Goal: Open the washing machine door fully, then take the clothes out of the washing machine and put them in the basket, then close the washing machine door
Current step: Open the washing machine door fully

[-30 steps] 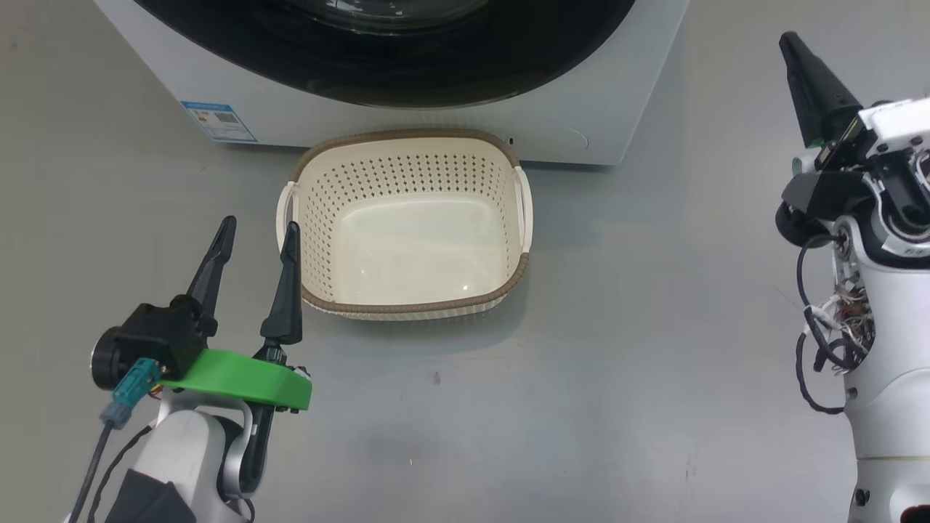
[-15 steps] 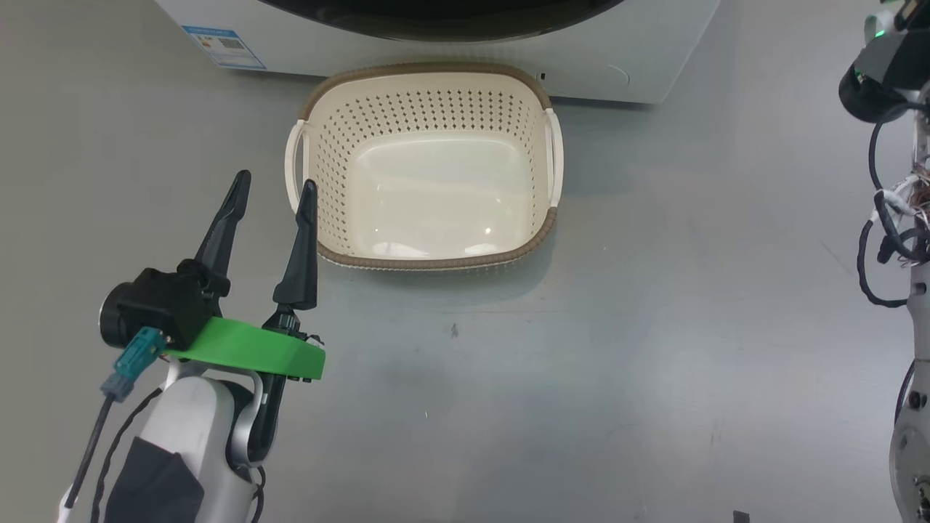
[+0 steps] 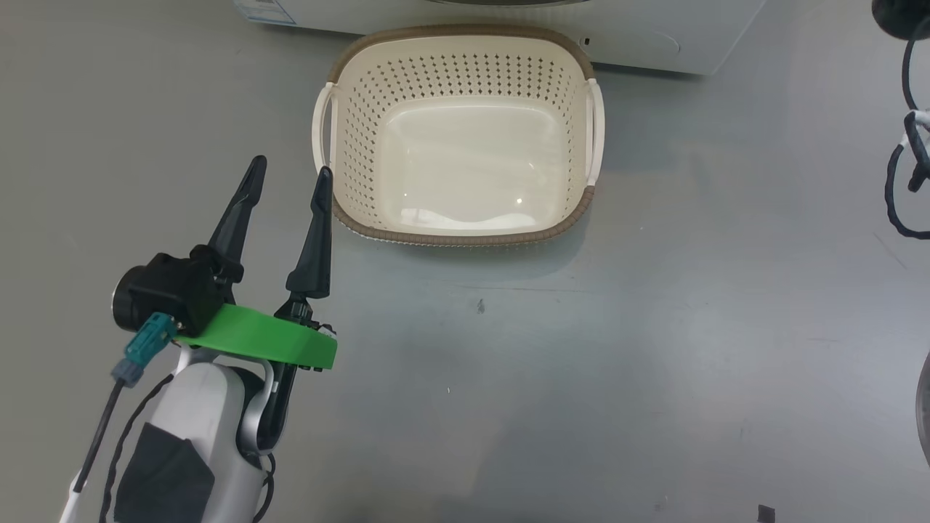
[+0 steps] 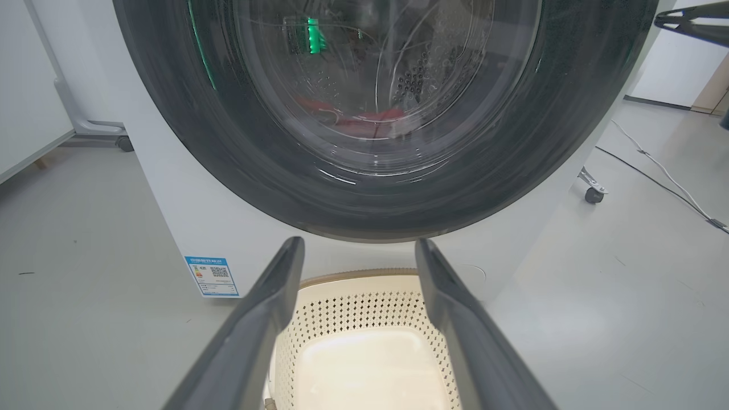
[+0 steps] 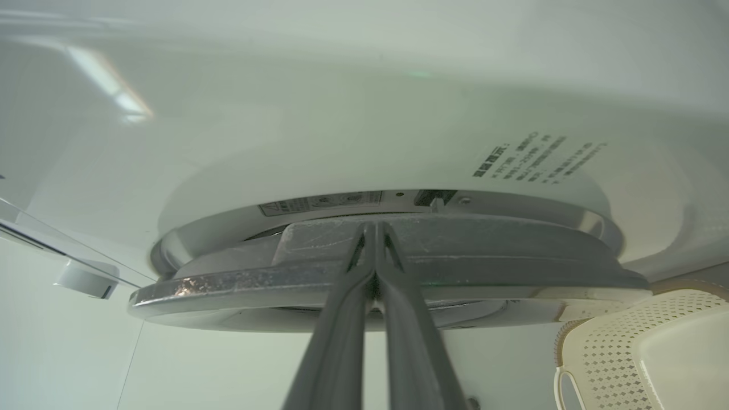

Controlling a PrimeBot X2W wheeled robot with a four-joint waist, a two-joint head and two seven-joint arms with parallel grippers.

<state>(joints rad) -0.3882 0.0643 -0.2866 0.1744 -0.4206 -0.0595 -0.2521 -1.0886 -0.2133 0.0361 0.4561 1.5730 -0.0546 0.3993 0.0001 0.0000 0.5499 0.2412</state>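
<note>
The cream basket (image 3: 465, 236) stands empty on the grey floor, just in front of the white washing machine (image 3: 639, 43). My left gripper (image 3: 292, 165) is open and empty, left of the basket's near left corner. In the left wrist view the left gripper (image 4: 359, 242) points at the washing machine door (image 4: 285, 188), which lies against the washing machine (image 4: 171, 216). Red clothes (image 4: 364, 117) show through the glass, above the basket (image 4: 364, 302). My right gripper (image 5: 373, 225) is shut, its tips at a grey recess on the edge of the door (image 5: 484, 267), with the basket (image 5: 626, 341) at the lower right.
A blue label sticker (image 4: 212, 276) sits low on the machine's front. A cable (image 4: 655, 165) and a castor (image 4: 592, 193) lie on the floor to the machine's right. My right arm's dark cables (image 3: 908, 145) hang at the head view's right edge.
The head camera has moved, so the basket and machine have slid up and right in its picture. The right gripper has passed out over that picture's top right. Both grippers keep their states.
</note>
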